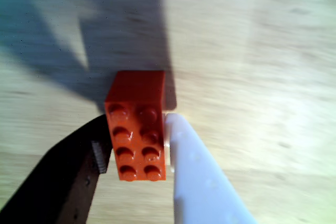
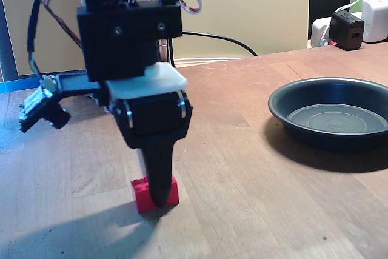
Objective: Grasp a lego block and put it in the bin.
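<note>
The lego block [image 1: 137, 129] is a bright red 2x4 studded brick seen from above in the wrist view. My gripper [image 1: 136, 121] is shut on it, the black finger [image 1: 79, 171] against its left side and the white finger [image 1: 194, 171] against its right. In the fixed view the lego block [image 2: 144, 189] rests on the wooden table, partly hidden behind the black finger of my gripper [image 2: 159, 195], which points straight down. The bin [image 2: 315, 139], a round dark shallow pan, sits empty on the table to the right, well apart from the arm.
A black adapter [image 2: 347, 28] and a white charger [image 2: 377, 17] stand at the back right beyond the bin. A black cable [image 2: 224, 37] runs across the table's back edge. The arm's small camera [image 2: 39, 110] sticks out to the left.
</note>
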Controlling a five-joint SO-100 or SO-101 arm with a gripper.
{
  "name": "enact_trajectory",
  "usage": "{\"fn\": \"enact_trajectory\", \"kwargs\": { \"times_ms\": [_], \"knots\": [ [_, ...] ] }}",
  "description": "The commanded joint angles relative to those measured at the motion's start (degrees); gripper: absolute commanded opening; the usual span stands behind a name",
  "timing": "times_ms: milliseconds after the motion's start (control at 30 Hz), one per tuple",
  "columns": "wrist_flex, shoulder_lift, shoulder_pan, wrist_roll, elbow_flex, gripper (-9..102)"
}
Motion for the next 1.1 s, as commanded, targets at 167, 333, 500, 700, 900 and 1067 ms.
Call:
{"fn": "enact_trajectory", "kwargs": {
  "times_ms": [167, 333, 500, 700, 900, 1067],
  "knots": [
    [9.8, 10.8, -3.6, 0.3, -2.5, 0],
    [11.2, 16.4, -5.0, 0.3, 2.0, 0],
    [10.5, 23.6, -8.0, 0.4, 8.0, 0],
    [10.5, 32.3, -13.0, 7.9, 16.5, 0],
    [10.4, 37.6, -20.6, 16.4, 22.4, 0],
    [10.4, 37.9, -26.6, 21.0, 23.0, 0]
  ]
}}
